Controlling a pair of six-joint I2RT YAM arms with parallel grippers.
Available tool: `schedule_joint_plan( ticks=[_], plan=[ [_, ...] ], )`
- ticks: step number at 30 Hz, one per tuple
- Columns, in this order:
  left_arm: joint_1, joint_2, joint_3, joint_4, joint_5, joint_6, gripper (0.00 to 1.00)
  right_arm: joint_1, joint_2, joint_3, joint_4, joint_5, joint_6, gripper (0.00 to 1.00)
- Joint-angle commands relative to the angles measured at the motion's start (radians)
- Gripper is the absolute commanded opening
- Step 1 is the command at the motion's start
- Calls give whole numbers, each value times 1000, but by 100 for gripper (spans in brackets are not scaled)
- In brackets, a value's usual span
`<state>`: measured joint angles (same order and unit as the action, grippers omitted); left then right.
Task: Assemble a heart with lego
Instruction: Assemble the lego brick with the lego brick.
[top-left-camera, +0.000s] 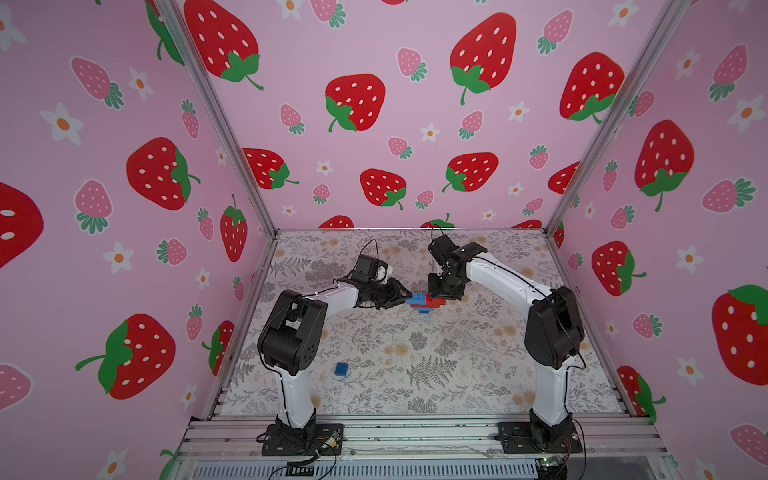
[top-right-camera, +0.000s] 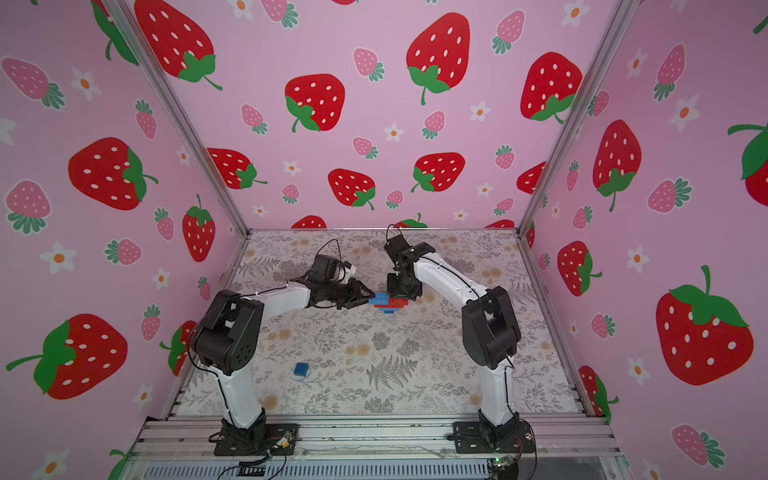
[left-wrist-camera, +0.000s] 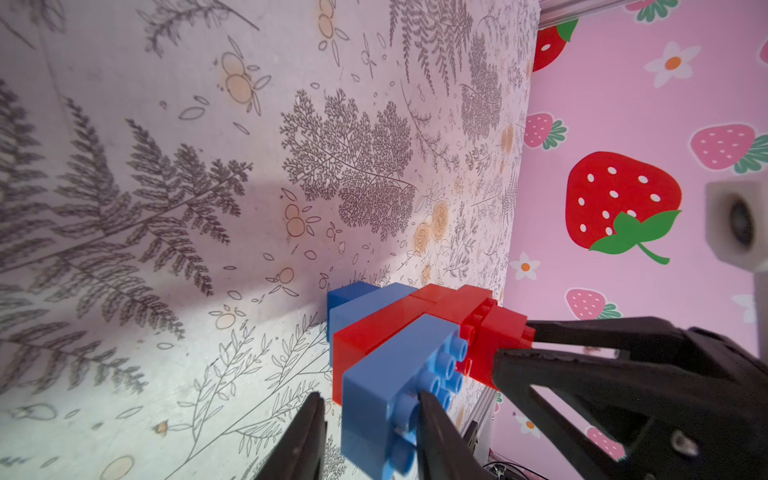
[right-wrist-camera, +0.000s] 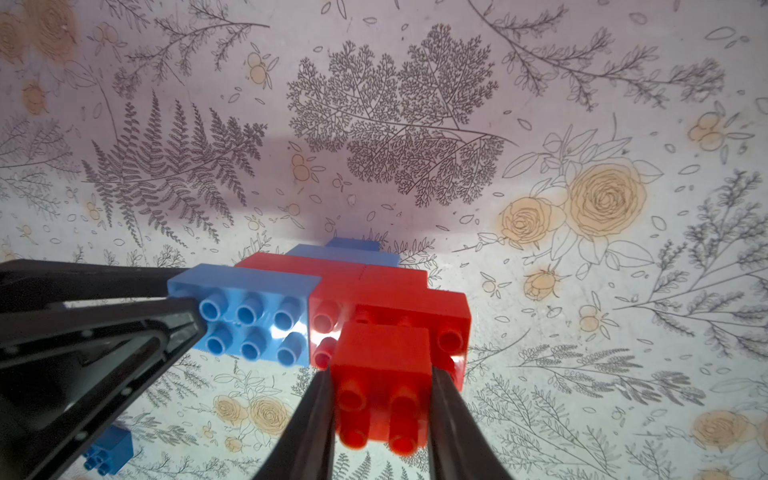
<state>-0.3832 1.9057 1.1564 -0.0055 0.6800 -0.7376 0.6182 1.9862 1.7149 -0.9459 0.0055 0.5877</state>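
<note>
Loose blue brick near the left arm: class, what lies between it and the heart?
Only bare floral mat lies between the loose blue brick and the heart; both top views show this stretch.

A flower-printed table (top-right-camera: 415, 357) is enclosed by pink strawberry-patterned walls (top-right-camera: 374, 137). At its middle, the left gripper (top-right-camera: 365, 300) and right gripper (top-right-camera: 401, 292) are seen at opposite sides of a small cluster of red and blue bricks (top-right-camera: 389, 304). A single blue brick (top-right-camera: 302, 369) is seen well apart, nearer the front.
</note>
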Motion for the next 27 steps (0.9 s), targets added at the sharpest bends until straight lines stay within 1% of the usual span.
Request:
schedule_joint_plan(
  ticks=[1, 9, 13, 17, 22, 27],
  plan=[
    [-9, -2, 19, -28, -29, 10, 41, 15, -31, -20, -22, 34, 32, 33],
    [-20, -5, 23, -36, -32, 21, 41, 0, 19, 29, -22, 43, 24, 34],
    [-19, -2, 24, -45, -37, 28, 41, -17, 38, 53, -17, 21, 19, 34],
    [-20, 1, 30, -51, -36, 31, 40, -15, 85, 96, -56, 1, -8, 34],
    [-19, -2, 41, -81, -53, 52, 40, -15, 104, 75, -71, -13, -23, 35],
    [-19, 6, 45, -97, -59, 70, 40, -14, 166, 117, -117, -62, -88, 35]
  ],
)
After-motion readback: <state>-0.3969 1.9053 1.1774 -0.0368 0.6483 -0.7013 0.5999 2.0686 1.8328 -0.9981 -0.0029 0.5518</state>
